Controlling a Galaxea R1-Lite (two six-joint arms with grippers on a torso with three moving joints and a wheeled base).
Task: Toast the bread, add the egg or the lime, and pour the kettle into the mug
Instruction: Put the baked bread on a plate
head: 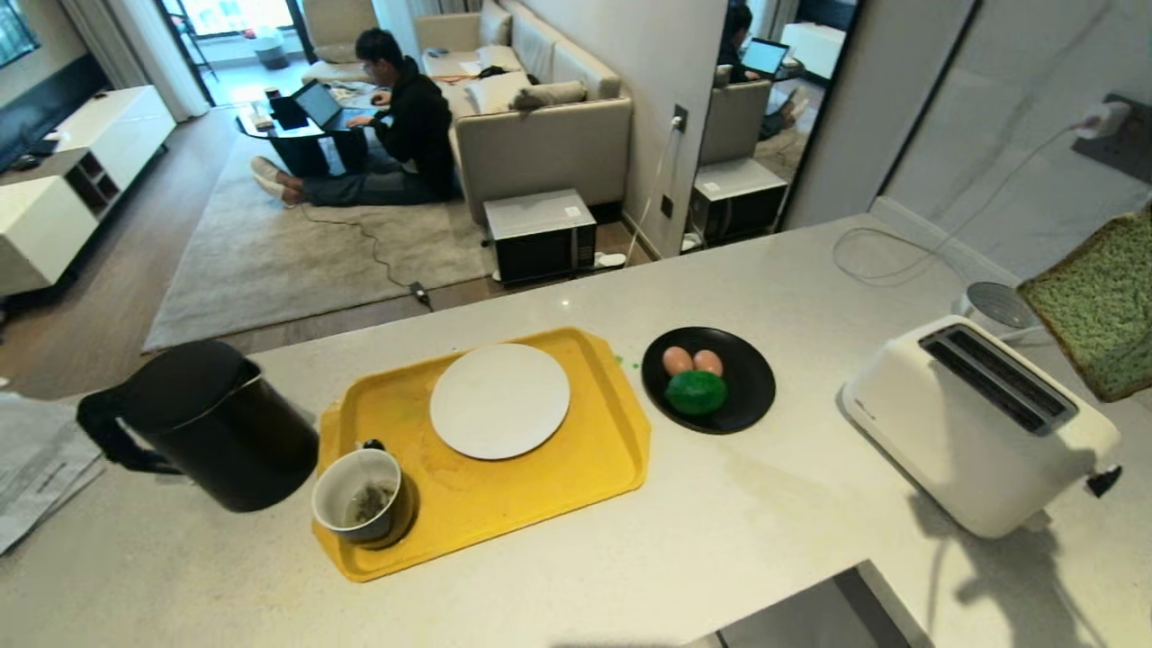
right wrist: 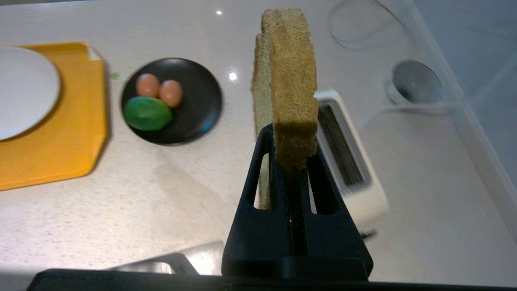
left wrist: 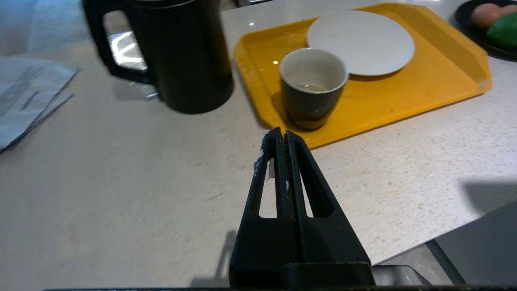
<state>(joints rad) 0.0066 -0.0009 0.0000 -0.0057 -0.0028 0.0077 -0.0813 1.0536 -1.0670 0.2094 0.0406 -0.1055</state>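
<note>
My right gripper (right wrist: 289,141) is shut on the lower edge of the bread (right wrist: 288,81), a pale green slice with a brown crust. It holds the slice upright in the air above the white toaster (right wrist: 343,153). In the head view the bread (head: 1093,306) hangs at the right edge, beyond the toaster (head: 976,423). The lime (head: 696,392) lies on a black plate (head: 751,396) beside a pair of eggs (head: 691,361); the egg on its own is out of view. The black kettle (head: 220,423) stands left of the mug (head: 360,495). My left gripper (left wrist: 281,131) is shut and empty, low near the mug (left wrist: 313,87).
A yellow tray (head: 576,486) carries the mug and an empty white plate (head: 499,400). A white cable (head: 900,256) loops on the counter behind the toaster. Folded paper (head: 36,468) lies at the far left. A person sits on the floor beyond the counter.
</note>
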